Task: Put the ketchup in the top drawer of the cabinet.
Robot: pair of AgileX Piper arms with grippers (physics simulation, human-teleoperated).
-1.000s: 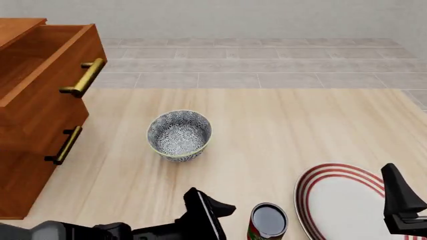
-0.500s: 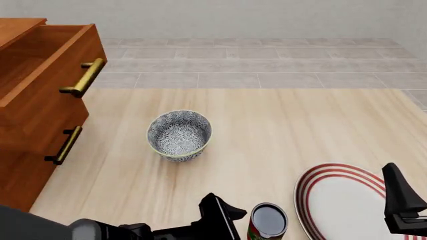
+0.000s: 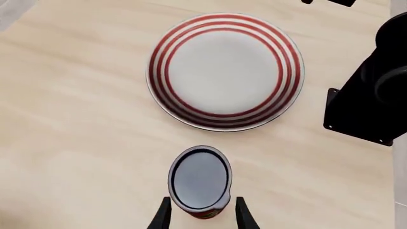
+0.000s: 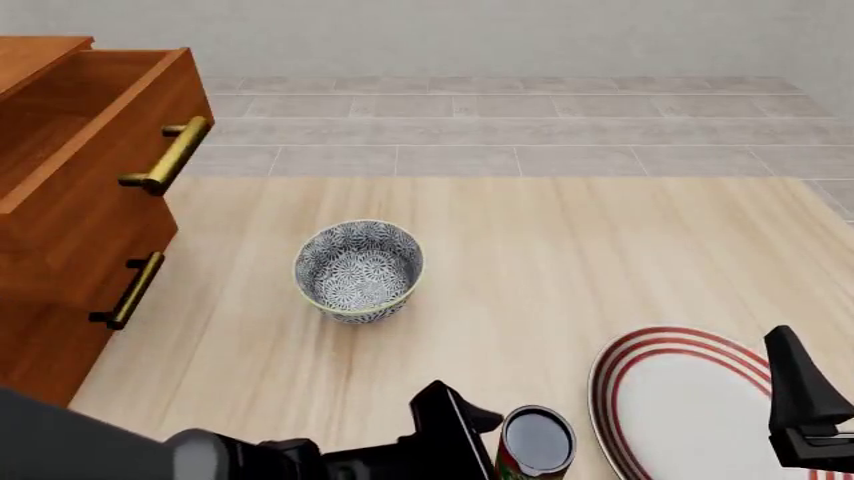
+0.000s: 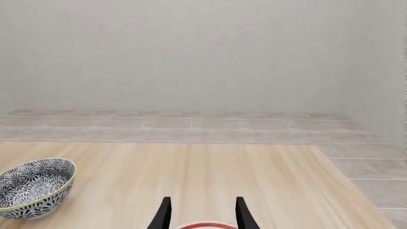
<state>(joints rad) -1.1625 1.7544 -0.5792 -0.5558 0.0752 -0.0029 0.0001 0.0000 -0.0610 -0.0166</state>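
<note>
Two drawers face you on the cabinet [image 4: 60, 230], which sits at nine o'clock on the table [image 4: 561, 260]; the top drawer [image 4: 94, 130] stands pulled out, its brass handle [image 4: 167, 155] jutting toward the middle. At four o'clock lies the red-ringed plate [image 4: 694, 410], and near the centre sits the patterned bowl [image 4: 359, 270]. Your left gripper [image 3: 201, 215] has its fingers spread, one on each side of the ketchup [image 3: 199, 180]; whether they touch it you probably can't judge from here. The ketchup stands upright at six o'clock, just beside the plate. Your right gripper [image 5: 201, 212] hangs spread above the plate's rim, holding nothing.
</note>
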